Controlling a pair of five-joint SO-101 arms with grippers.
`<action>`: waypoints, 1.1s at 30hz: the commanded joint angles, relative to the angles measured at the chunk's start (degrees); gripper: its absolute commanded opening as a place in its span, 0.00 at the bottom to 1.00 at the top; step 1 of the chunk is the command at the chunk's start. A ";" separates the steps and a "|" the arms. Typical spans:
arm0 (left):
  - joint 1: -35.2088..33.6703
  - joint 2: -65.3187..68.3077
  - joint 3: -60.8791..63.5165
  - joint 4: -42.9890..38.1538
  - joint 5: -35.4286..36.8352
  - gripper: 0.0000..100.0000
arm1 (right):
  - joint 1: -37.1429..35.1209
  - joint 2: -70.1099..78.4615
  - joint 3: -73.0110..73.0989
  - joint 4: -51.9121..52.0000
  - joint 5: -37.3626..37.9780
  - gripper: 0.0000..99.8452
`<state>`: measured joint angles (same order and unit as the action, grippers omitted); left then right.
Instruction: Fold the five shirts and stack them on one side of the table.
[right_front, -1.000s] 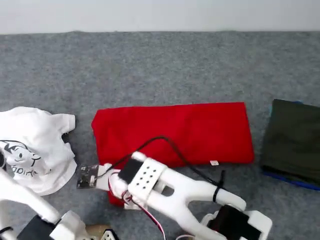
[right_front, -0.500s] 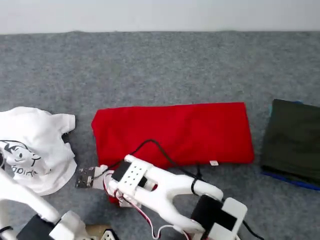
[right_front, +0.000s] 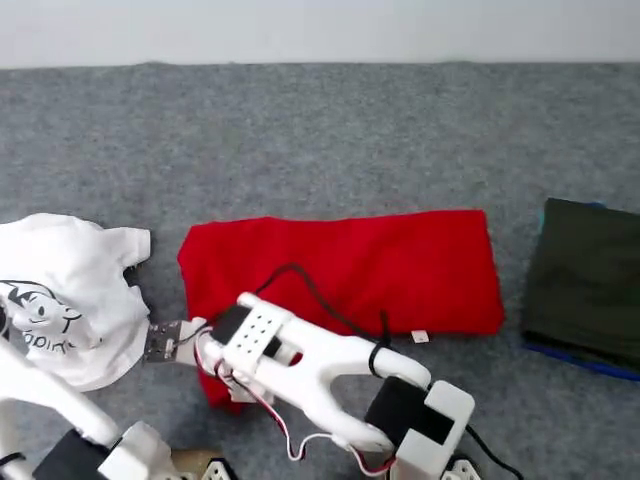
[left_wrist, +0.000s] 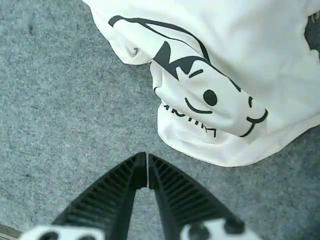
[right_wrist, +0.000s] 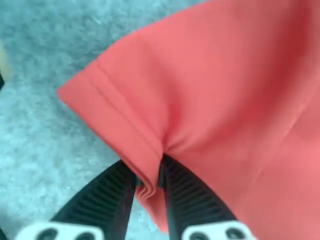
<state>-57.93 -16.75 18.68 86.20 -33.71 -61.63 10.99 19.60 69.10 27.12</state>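
Your right gripper (right_wrist: 147, 172) clamped on red shirt (right_wrist: 225, 100) hem, fabric bunched between fingers, likely ready for fold. Left gripper (left_wrist: 147, 160) closed, empty; white shirt (left_wrist: 225, 75) just beyond fingertips, unfolded.

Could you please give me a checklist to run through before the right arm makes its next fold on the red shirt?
1. Grasp: right gripper shut on the hem of the red shirt: ok.
2. All hem layers caught in the grip: cannot tell.
3. Spare arm out of the way: left gripper shut, empty, over the table beside the white shirt: ok.
4. Stack spot: dark green shirt lies folded at the right in the high view: ok.
5. White shirt folded: not ok, it is crumpled.
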 joint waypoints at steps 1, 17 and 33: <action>0.00 -0.18 -2.24 -1.23 -0.70 0.02 | 4.00 -4.09 -8.18 4.26 1.67 0.02; 0.09 -0.53 -2.24 -2.64 -0.70 0.02 | 19.82 11.65 -31.74 6.55 9.05 0.05; 0.09 -0.26 -2.24 -2.46 -0.70 0.02 | 23.87 20.26 -54.15 22.73 8.70 0.14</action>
<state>-57.93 -16.75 18.68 84.35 -33.71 -36.22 31.91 -27.60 85.63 35.65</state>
